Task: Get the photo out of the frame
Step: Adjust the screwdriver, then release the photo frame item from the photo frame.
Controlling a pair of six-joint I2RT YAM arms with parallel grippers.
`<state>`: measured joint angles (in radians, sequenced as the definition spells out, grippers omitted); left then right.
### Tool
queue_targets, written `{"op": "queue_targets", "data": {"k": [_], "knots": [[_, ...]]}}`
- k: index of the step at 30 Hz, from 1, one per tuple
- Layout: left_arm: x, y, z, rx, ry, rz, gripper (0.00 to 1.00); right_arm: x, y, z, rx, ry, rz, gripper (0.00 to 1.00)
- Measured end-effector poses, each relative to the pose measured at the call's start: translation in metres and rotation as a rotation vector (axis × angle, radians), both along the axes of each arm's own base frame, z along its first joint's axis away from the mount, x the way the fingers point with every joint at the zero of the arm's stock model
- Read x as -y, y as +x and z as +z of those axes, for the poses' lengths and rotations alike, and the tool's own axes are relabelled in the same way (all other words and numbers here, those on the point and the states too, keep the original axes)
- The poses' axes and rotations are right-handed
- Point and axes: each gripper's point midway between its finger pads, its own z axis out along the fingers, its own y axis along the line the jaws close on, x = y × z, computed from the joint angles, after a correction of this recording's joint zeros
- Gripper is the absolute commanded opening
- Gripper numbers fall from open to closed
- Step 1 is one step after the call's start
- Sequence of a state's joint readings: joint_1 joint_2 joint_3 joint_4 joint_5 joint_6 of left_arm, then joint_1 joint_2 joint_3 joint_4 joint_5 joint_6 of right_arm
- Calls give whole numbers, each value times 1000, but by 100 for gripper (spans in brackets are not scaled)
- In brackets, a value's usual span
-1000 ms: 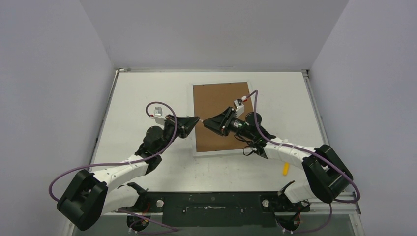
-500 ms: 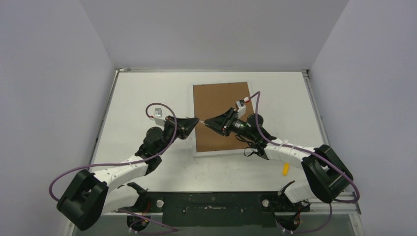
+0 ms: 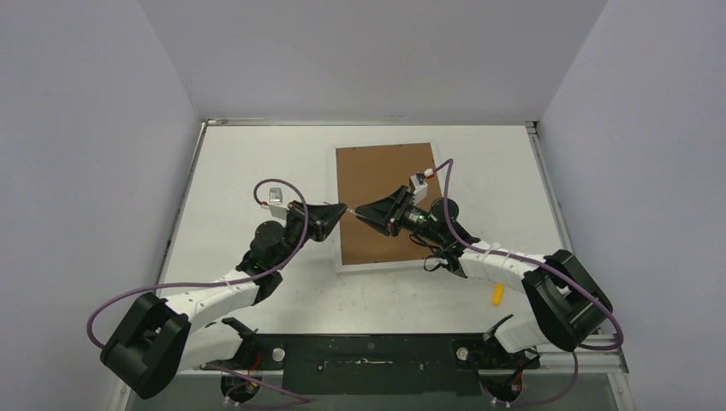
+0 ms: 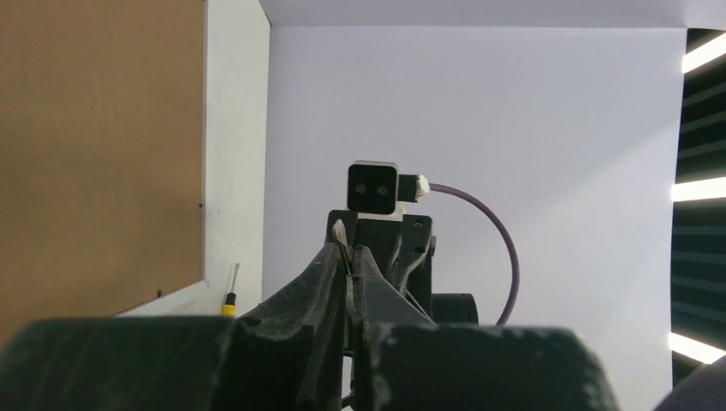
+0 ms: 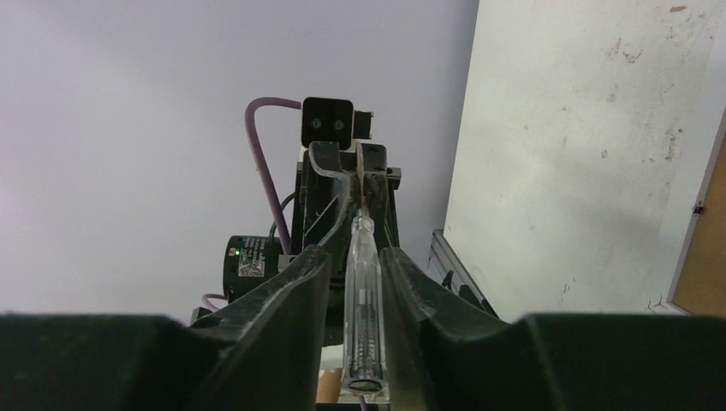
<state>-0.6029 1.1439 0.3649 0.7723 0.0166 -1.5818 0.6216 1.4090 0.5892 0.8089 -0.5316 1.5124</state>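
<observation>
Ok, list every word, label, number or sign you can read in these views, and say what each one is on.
Readable text: none in any view.
Too small to read: the print on the white label stuck to the black motor housing in the right wrist view.
No writing visible: the brown back of the frame in the top view.

Tight over the frame's left edge, roomier beyond

The left fingers [image 3: 330, 214] and right fingers [image 3: 377, 211] meet tip to tip above the frame [image 3: 383, 168], with a clear tool [image 5: 361, 291] bridging them (no way through). The right arm [image 3: 479, 257] overhangs the frame's near right corner, while its far half lies uncovered. A yellow screwdriver [image 3: 495, 295] lies on the bench [image 3: 248, 163] beside that arm.
</observation>
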Motion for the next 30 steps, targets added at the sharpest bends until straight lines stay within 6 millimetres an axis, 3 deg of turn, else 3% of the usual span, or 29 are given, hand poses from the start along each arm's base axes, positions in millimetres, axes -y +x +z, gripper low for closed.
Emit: {"op": "queue_targets", "data": {"k": [3, 6, 11, 13, 17, 20, 24, 30], "knots": [[0, 0, 3, 9, -8, 2, 0, -1, 1, -4, -17, 1, 3, 24], [0, 1, 1, 5, -6, 2, 0, -2, 1, -6, -24, 1, 7, 6], [0, 2, 2, 10, -11, 5, 0, -2, 1, -6, -30, 6, 8, 5], [0, 2, 3, 12, -12, 5, 11, -1, 2, -6, -26, 6, 5, 5], [-1, 0, -4, 15, 31, 8, 44, 5, 5, -14, -28, -28, 15, 5], [-9, -2, -12, 8, 104, 24, 64, 18, 20, -27, -49, -110, 2, 5], [-30, -2, -20, 2, 199, 65, 95, 38, 54, -40, -51, -291, -28, 5], [-63, 5, -53, -105, 434, 97, 96, 56, 92, -53, -15, -603, 6, 5]]}}
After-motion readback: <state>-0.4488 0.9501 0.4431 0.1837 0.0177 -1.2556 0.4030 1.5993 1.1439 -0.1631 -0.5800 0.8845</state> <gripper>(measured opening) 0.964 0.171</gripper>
